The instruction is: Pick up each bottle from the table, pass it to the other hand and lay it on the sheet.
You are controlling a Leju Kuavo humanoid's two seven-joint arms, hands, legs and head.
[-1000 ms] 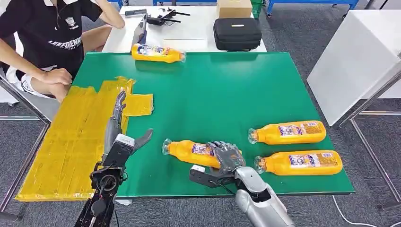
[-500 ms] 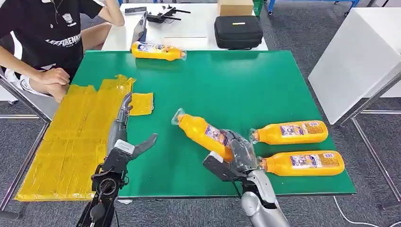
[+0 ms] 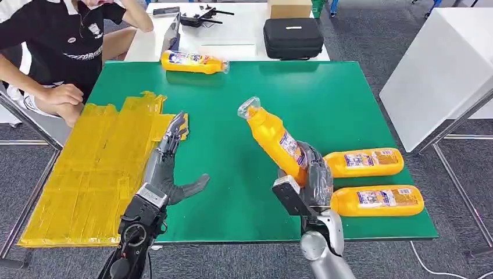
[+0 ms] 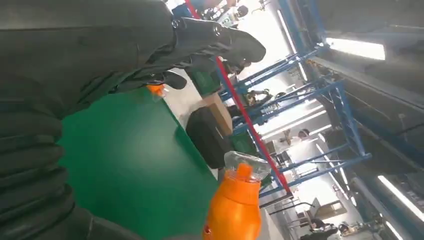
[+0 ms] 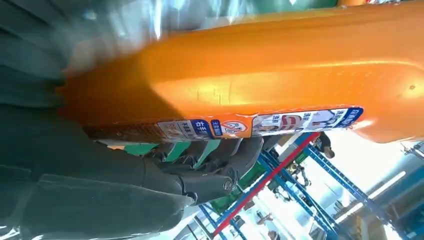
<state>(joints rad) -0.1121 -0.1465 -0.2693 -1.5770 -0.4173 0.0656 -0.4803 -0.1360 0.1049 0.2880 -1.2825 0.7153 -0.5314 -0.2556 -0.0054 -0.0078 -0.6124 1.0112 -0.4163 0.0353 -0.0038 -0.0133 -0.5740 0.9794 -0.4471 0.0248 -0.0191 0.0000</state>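
two table bottles (image 3: 363,162) partly behind right hand (image 3: 311,180).

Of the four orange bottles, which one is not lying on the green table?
The orange plastic bottle gripped by the right hand: it is lifted and tilted, cap up. The other three lie on their sides, two beside that hand, one at the far edge.

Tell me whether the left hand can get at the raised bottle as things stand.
Probably yes. The left hand is open above the green table, with bare space between it and the bottle that the right hand holds tilted up, cap toward the left.
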